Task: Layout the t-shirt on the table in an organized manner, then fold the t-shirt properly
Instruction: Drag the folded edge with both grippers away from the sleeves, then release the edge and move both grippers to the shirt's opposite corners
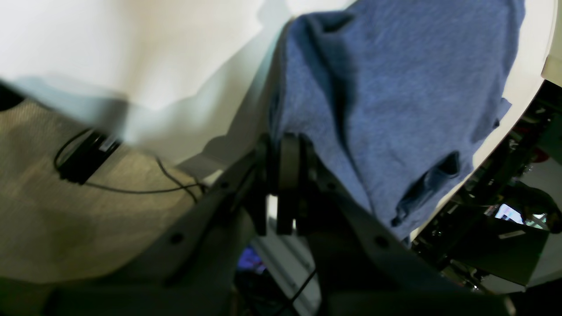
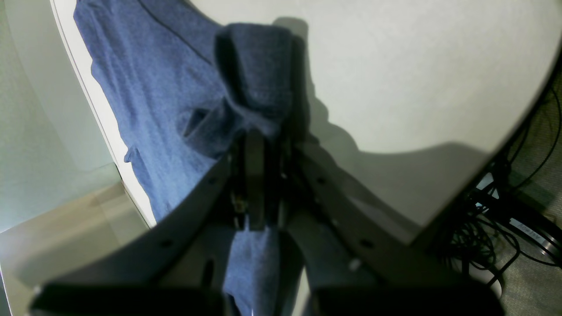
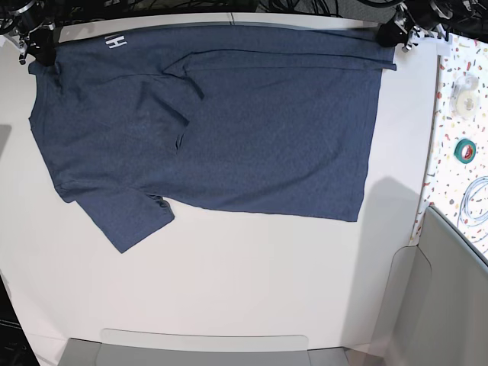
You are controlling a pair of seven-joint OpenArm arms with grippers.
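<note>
The dark navy t-shirt [image 3: 229,130] lies spread on the white table [image 3: 229,290], one short sleeve pointing to the front left, white lettering [image 3: 114,42] near its far left corner. My left gripper [image 3: 396,34] is at the shirt's far right corner; in the left wrist view it [image 1: 285,149] is shut on the shirt's edge [image 1: 395,87]. My right gripper [image 3: 38,47] is at the far left corner; in the right wrist view it [image 2: 259,149] is shut on a bunched fold of the shirt [image 2: 167,87].
A speckled strip at the right holds a green tape roll [image 3: 466,149], a small white item [image 3: 462,88] and a coiled cable [image 3: 473,202]. Grey panels stand at the front [image 3: 206,347] and right [image 3: 450,290]. Cables [image 2: 496,228] lie on the floor beyond the table edge.
</note>
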